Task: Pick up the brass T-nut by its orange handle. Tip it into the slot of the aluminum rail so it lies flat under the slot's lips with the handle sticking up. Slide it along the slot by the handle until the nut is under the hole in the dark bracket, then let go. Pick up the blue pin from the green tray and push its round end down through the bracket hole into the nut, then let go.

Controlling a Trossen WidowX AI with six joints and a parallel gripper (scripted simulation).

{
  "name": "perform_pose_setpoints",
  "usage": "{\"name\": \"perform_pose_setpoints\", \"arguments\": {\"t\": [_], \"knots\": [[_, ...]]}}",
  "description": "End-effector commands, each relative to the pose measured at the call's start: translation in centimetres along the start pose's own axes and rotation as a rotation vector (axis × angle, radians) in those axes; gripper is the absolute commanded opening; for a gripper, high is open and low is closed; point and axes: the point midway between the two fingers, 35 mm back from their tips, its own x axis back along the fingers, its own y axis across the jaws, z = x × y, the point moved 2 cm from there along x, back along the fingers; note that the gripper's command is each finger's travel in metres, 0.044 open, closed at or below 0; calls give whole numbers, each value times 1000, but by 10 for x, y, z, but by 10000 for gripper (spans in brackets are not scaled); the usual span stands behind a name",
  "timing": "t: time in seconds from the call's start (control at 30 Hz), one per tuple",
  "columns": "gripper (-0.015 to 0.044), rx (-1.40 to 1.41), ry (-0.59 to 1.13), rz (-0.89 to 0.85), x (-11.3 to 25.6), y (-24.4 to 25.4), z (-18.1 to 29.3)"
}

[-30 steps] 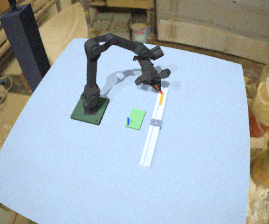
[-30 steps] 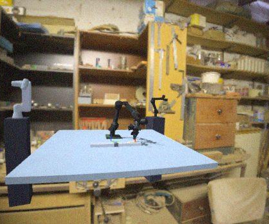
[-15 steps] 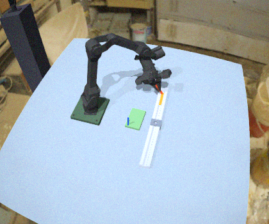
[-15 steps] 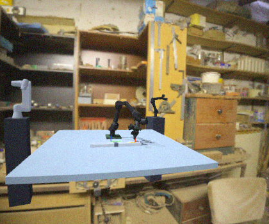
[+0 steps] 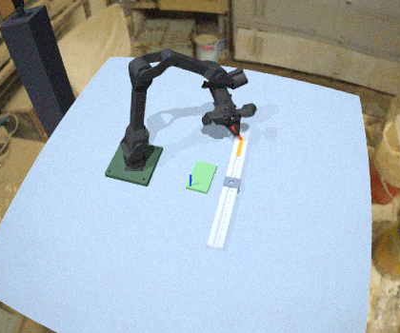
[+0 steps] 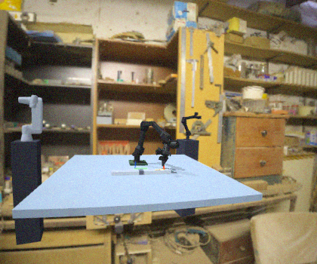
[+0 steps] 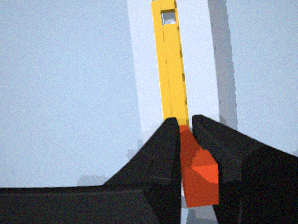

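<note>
claw [image 5: 237, 135] [image 6: 164, 164] [image 7: 184, 125] upper centre of top view, pinched on orange handle [image 5: 233, 128] [image 6: 164, 167] [image 7: 201, 180]; brass T-nut [image 5: 239, 147] [image 7: 172, 65] runs from the handle toward the bracket, over the far end of the rail [image 5: 219, 230] [image 6: 124, 173] [image 7: 202, 75], long axis roughly along the slot; dark bracket [image 5: 231, 182] [image 6: 141, 172] lies below the claw in top view, so likely slide goes down-frame once nut is seated; only arm at the rail, so nearest; seating depth under lips can't tell, handle partly behind fingers, nut top end cut off in wrist view, bracket out of wrist view
</note>
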Motion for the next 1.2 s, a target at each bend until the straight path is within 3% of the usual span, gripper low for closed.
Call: {"name": "perform_pose_setpoints", "arguments": {"t": [0.0,1.17], "knots": [[-150,6,3,9,1,2,1],[-150,31,2,89,0,8,1]]}}
